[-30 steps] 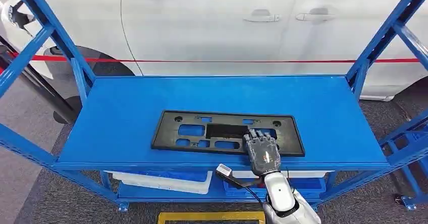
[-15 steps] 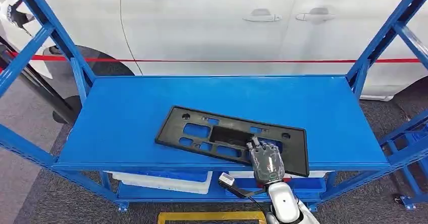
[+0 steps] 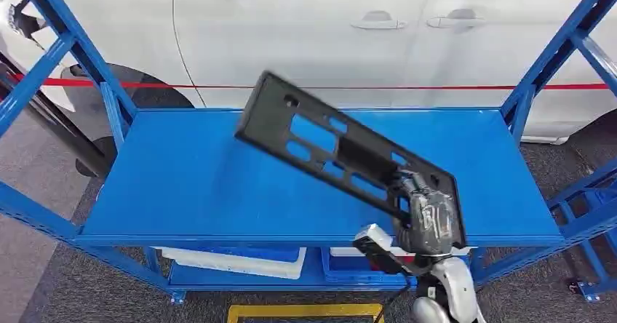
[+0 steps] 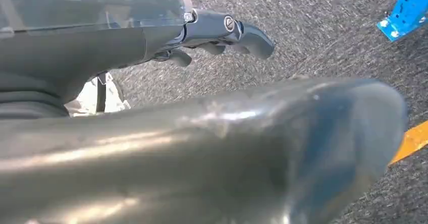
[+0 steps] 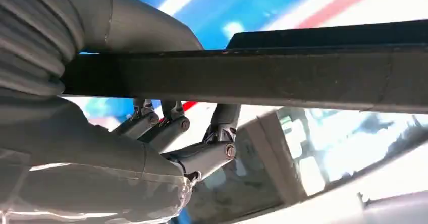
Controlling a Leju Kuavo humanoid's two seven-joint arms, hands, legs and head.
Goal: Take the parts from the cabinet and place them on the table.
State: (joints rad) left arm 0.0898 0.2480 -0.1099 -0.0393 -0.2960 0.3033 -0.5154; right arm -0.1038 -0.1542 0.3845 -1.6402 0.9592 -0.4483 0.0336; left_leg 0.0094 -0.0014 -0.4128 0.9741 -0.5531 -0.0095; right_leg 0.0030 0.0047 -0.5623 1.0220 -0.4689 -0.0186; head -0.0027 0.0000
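The right hand is gripping the near right end of a flat black plastic plate, a long frame with rectangular cut-outs. The plate is hanging clear above the blue shelf of the rack, tilting so that its far left end is pointing up toward the white car behind. In the right wrist view, the thumb is lying on one face of the plate's edge while the darker fingers are curling against the other face, clamping it between them.

The left hand is hanging over grey carpet, its fingers curling in loosely with nothing between them.

Under the shelf, a white tray is sitting on the lower level at the left, beside a blue bin. A yellow floor line is running along the near edge, and a red stripe is crossing in front of the car.
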